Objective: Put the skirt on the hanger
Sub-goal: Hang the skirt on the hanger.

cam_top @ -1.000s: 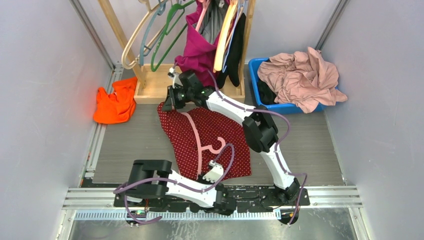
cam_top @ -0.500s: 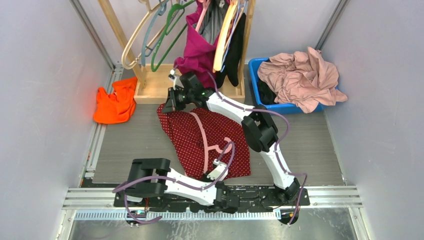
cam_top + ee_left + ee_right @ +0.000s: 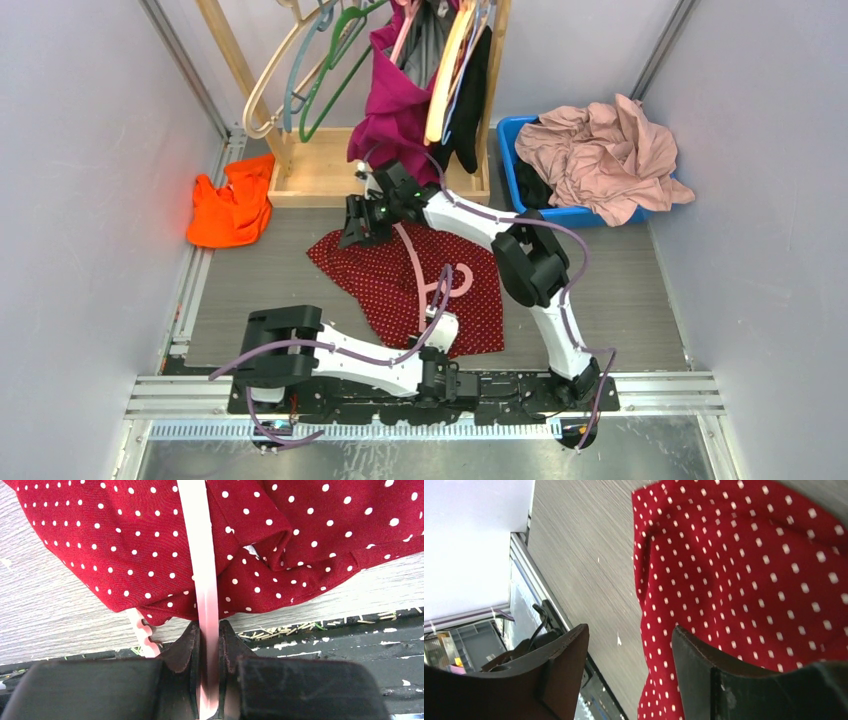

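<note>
The dark red skirt [image 3: 385, 285] with white dots lies flat on the grey table. On top of it rests the thin pink hanger [image 3: 413, 262], its round hook toward the right. My left gripper [image 3: 440, 328] is at the skirt's near edge. In the left wrist view the left gripper [image 3: 208, 640] is shut on the hanger's pink bar [image 3: 202, 570], which runs up over the skirt [image 3: 310, 540]. My right gripper [image 3: 352, 232] hangs over the skirt's far left corner. In the right wrist view the right gripper [image 3: 629, 635] is open and empty above the skirt [image 3: 744, 570].
A wooden rack [image 3: 310, 175] at the back holds a green hanger [image 3: 335, 70], a tan hanger [image 3: 270, 85] and a magenta garment [image 3: 395, 100]. An orange cloth [image 3: 232, 205] lies at the left. A blue bin [image 3: 520, 180] at the right holds a pale pink garment [image 3: 605, 155].
My right gripper opened and let go of the skirt's far corner, which dropped flat. My left gripper drew the hanger to the right.
</note>
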Controlling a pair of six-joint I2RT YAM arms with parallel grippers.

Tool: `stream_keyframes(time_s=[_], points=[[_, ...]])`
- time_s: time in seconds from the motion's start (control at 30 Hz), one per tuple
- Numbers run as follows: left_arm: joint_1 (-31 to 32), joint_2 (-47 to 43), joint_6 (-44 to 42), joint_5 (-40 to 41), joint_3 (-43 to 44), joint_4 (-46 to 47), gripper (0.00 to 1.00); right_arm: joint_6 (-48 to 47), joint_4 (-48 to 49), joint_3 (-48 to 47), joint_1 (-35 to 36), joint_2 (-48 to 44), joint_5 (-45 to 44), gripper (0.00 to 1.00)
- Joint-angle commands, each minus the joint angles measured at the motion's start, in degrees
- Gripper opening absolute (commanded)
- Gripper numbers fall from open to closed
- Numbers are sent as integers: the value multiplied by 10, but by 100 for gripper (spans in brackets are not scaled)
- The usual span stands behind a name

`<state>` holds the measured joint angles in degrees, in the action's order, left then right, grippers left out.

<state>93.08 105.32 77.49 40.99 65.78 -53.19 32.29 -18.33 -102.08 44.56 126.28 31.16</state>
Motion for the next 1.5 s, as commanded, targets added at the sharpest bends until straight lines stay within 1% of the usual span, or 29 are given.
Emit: stream_keyframes(time_s=[0.0, 0.07, 0.13, 0.27, 0.37, 0.47, 0.63, 0.77, 0.83, 0.9, 0.97, 1.03, 1.2, 1.37, 1.47], points=[[-1, -21, 41, -8, -11, 112, 0, 27, 6, 50, -14, -107, -11, 67], [-1, -23, 48, -5, -15, 108, 0, 36, 14, 81, -16, -144, -10, 68], [-1, -23, 52, -3, -16, 104, 0, 35, 1, 106, -16, -174, -26, 68], [-1, -22, 57, 0, -21, 102, 0, 35, -28, 158, -29, -234, -79, 68], [-1, -21, 57, 4, -24, 102, 0, 36, -57, 201, -51, -280, -129, 69], [1, -21, 57, 9, -22, 96, 0, 46, -57, 255, -77, -312, -122, 69], [0, -18, 55, 32, -11, 67, 0, 49, -61, 329, -92, -353, -137, 69], [1, -36, 53, 47, -21, 67, 0, 49, -75, 353, -107, -383, -152, 69], [0, -48, 47, 50, -33, 80, 0, 51, -81, 357, -110, -389, -152, 70], [1, -57, 36, 49, -45, 98, 0, 60, -72, 364, -110, -385, -134, 70], [1, -63, 30, 46, -56, 114, 0, 81, -36, 382, -109, -382, -104, 70], [0, -68, 19, 43, -67, 133, 0, 91, -27, 385, -107, -371, -97, 70], [-1, -83, 2, 36, -88, 164, 0, 91, -42, 372, -66, -333, -110, 69], [-2, -94, -10, 33, -98, 183, 0, 89, -68, 350, -24, -296, -153, 66], [-2, -94, -13, 32, -96, 185, 0, 92, -74, 348, -9, -287, -167, 61]])
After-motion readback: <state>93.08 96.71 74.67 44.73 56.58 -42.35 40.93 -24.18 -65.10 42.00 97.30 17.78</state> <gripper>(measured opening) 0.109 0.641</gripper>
